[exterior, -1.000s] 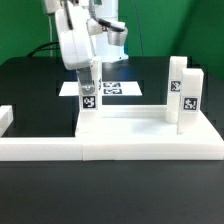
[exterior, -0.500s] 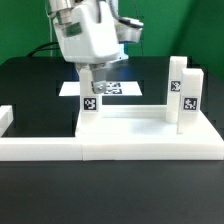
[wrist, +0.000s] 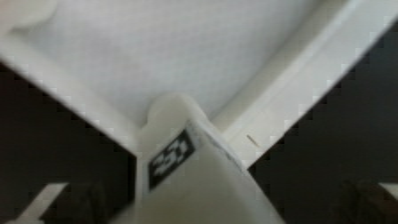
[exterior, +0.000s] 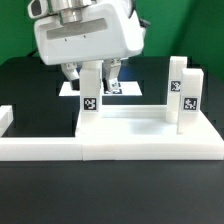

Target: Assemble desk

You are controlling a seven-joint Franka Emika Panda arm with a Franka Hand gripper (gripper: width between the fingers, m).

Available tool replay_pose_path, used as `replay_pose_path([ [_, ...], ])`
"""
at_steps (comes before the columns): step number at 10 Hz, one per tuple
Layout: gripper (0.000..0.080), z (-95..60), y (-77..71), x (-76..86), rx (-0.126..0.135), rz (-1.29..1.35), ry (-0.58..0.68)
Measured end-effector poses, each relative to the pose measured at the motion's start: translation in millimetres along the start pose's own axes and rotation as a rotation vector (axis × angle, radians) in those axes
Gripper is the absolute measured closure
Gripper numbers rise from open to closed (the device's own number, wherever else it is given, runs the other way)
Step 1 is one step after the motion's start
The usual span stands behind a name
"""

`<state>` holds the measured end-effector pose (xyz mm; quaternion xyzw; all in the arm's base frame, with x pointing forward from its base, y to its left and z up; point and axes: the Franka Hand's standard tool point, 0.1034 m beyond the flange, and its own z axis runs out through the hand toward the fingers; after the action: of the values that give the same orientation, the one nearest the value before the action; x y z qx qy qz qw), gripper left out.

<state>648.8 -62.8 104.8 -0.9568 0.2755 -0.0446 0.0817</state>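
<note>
Exterior view: the gripper (exterior: 96, 72) hangs at about 11 o'clock from frame centre, its two fingers (exterior: 72, 73) spread wide on either side of the top of an upright leg (exterior: 89, 95), apparently not clamping it. That leg, bearing a black-and-white tag, stands at the corner of the desk top (exterior: 128, 123) toward the exterior view's left. The desk top, a shallow white tray with a raised rim, lies at centre, just behind the long white border rail (exterior: 110, 148) at 6 o'clock. Two more tagged legs (exterior: 184, 92) stand side by side at 3 o'clock. The marker board (exterior: 135, 88) lies at 12 o'clock, partly hidden by the gripper. Wrist view: the leg's tagged face (wrist: 178, 150) rises toward the lens, the tray floor beyond it.
</note>
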Motion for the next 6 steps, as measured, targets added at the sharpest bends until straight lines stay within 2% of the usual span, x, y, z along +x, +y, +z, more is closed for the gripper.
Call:
replay_pose_path([
  [1,0.0151,-2.5,-3.6,2.2,-0.01,-0.196,-0.014],
  [3,0.0151,-0.9,-3.2,0.5,-0.01,-0.214,-0.013],
  [4,0.0274,-0.7,-2.9,0.5,-0.01,-0.214,-0.014],
  [5,0.0432,-0.6,-2.8,0.5,-0.01,-0.198,-0.014],
  [6,0.0495,-0.4,2.1,1.7,-0.019,-0.072,-0.012],
])
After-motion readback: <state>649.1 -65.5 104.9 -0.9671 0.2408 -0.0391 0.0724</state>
